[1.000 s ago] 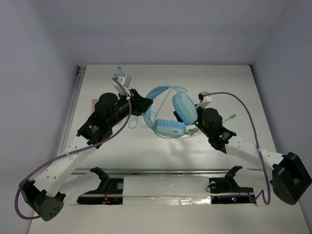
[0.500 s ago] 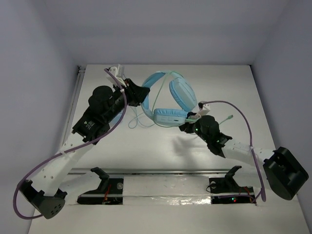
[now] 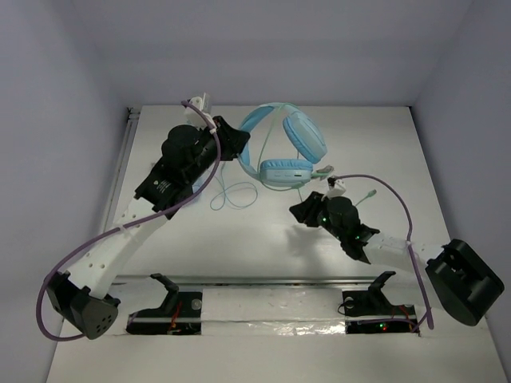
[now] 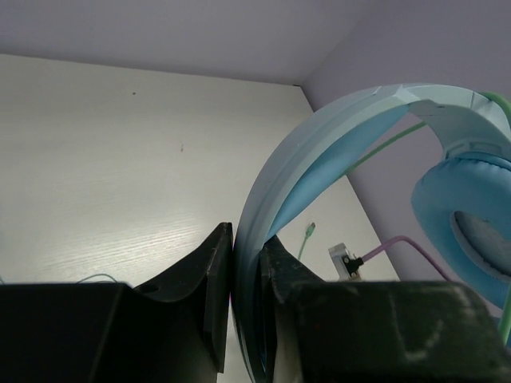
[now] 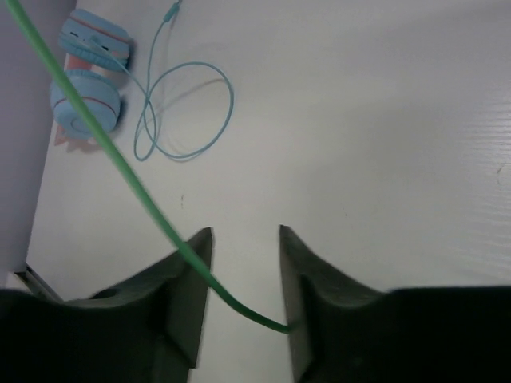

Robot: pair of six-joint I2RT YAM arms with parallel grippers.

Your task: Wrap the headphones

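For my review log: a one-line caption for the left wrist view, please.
Left end effector shut on the headphones at the headband, table beyond.

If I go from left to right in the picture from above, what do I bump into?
First the left arm's base, then the left gripper, the headphones, and last the right arm's base.

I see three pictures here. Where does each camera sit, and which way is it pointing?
Top external: above and behind the arms, looking down on the white table; both arms show.
Left wrist: on the left arm, looking forward; left gripper pinches the headband of the large light-blue over-ear headphones.
Right wrist: on the right arm, looking down; open right gripper, thin green cable crossing it.
Shared: top and left wrist both show those headphones.
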